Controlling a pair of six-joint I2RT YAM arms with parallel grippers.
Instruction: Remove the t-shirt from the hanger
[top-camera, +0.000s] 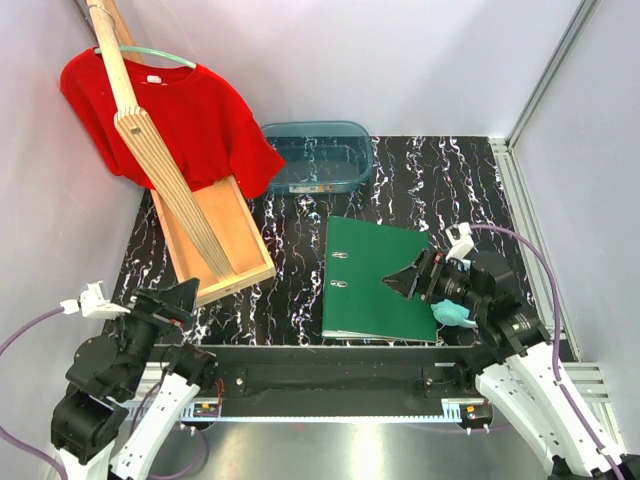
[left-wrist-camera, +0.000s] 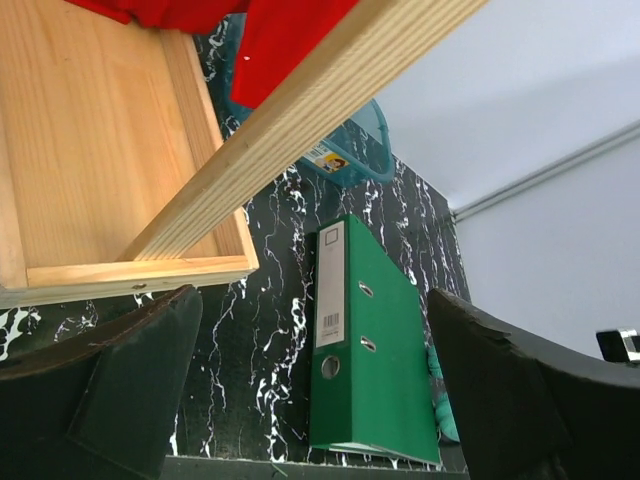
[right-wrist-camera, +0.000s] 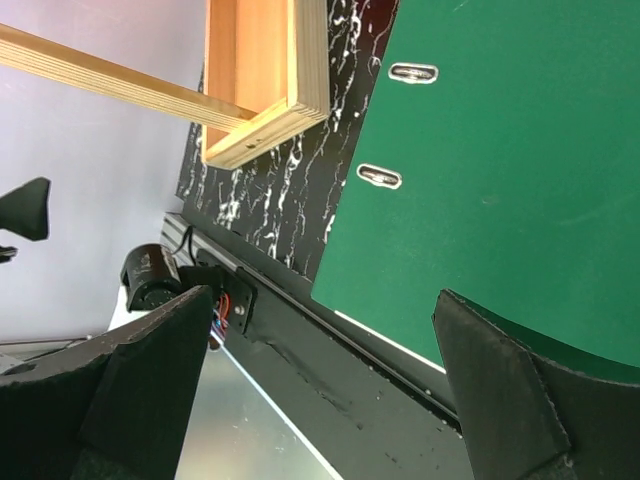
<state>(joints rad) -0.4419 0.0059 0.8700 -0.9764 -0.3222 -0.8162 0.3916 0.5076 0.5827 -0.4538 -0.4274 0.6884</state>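
Note:
The red t-shirt (top-camera: 195, 115) hangs on the pale mint-green hanger (top-camera: 165, 52) at the far left. The hanger hangs from the top of a tall plywood stand (top-camera: 150, 150); only its upper curve shows above the collar. The shirt's lower hem shows at the top of the left wrist view (left-wrist-camera: 290, 40). My left gripper (top-camera: 185, 315) (left-wrist-camera: 320, 390) is open and empty, raised at the near left, well short of the shirt. My right gripper (top-camera: 400, 282) (right-wrist-camera: 320, 400) is open and empty over the green binder.
The stand rises from a wooden tray (top-camera: 225, 250) (left-wrist-camera: 90, 150) (right-wrist-camera: 265, 80). A green binder (top-camera: 380, 280) (left-wrist-camera: 370, 350) (right-wrist-camera: 500, 150) lies flat at the centre right. A teal plastic basin (top-camera: 320, 155) sits at the back. A small teal object (top-camera: 452, 313) lies under the right arm.

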